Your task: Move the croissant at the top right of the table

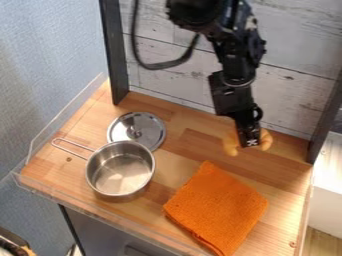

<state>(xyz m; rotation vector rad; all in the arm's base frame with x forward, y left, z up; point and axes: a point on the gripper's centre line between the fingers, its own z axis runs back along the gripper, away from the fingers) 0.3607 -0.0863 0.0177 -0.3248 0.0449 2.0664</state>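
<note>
Croissant (266,140), a golden-tan, curved piece, was at the rear right of the light-brown wooden worktop (194,145), in front of the back wall (300,40) of whitish, grey-streaked planks. The black metal hand (250,142) was right over its middle, hiding that part, so that one end showed to either side. Whether the hand was grasping the croissant or was released, I could not tell. The black, jointed robot arm (234,55) hung down from the top edge of the camera view, with a black cable (163,65) looping beside it.

Nearer the camera than the croissant, an orange, coarse-textured cloth (217,207) lay flat, folded into a rough four-sided shape. To the left of the cloth stood an upright, silver metal saucepan (97,165), its mouth open upward and its wire-loop handle (55,143) pointing to the upper left. Behind the saucepan was a round, silver metal lid (123,130) with its knob (135,134) uppermost; the pan's rim hid a little of the lid's near edge.

A clear, low edging (67,110) ran along the worktop's left and front sides. One dark upright post (115,55) stood at the rear left and another dark post (326,117) at the right, with a plain blue wall (47,60) off to the left.
</note>
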